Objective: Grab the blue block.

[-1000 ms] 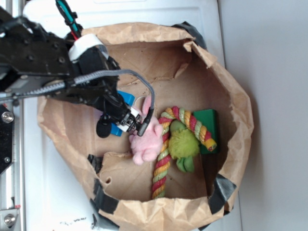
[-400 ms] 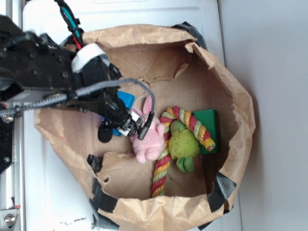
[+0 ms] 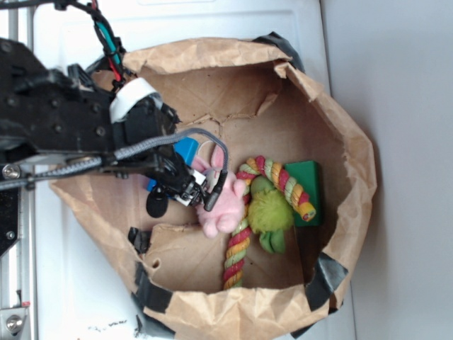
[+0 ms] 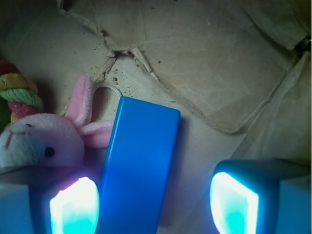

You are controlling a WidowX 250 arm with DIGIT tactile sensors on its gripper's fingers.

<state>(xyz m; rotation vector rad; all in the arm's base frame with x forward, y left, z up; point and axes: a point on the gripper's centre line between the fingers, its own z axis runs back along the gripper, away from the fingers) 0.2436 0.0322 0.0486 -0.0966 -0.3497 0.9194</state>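
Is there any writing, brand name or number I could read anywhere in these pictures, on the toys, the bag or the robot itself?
None can be read.
The blue block, pink bunny, rope toy, green block and paper bag show no print.
The dark specks at the exterior view's bottom left are too small and blurred to tell if they are text.

Arm reaching down, gripper point(image 4: 153, 202) jaws spread wide
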